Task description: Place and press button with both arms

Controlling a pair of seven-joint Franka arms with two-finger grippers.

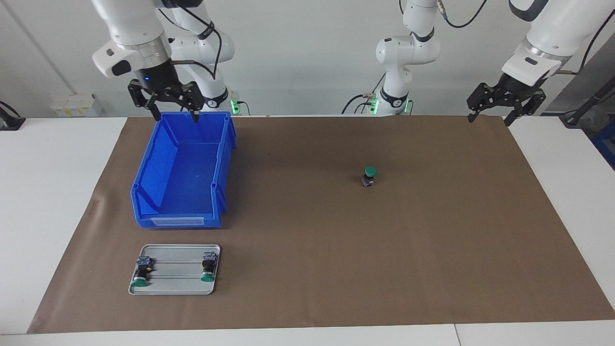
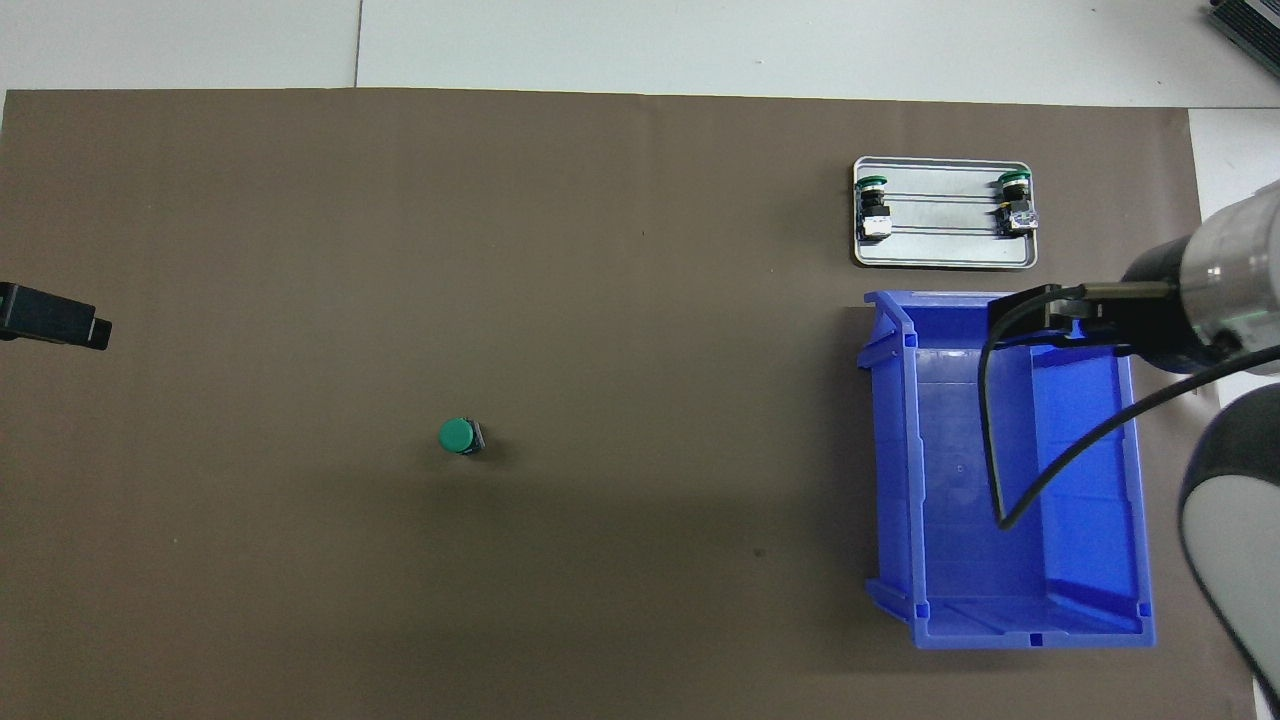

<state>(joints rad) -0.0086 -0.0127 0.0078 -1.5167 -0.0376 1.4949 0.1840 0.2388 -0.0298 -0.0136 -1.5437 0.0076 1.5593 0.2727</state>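
One green-capped button [image 1: 369, 176] stands upright on the brown mat, toward the left arm's end; it also shows in the overhead view [image 2: 460, 436]. Two more buttons [image 1: 141, 272] [image 1: 208, 269] lie on their sides on a metal tray [image 1: 177, 284]. My right gripper [image 1: 175, 117] is open and empty, in the air over the blue bin's rim nearest the tray. My left gripper [image 1: 490, 119] is open and empty, raised over the mat's edge at the left arm's end, well away from the upright button. Only its tip [image 2: 55, 318] shows in the overhead view.
The blue bin [image 1: 153, 173] is empty and stands at the right arm's end, nearer the robots than the tray. The bin [image 2: 960, 470] and the tray [image 2: 945, 252] also show in the overhead view. The brown mat [image 1: 336, 269] covers most of the white table.
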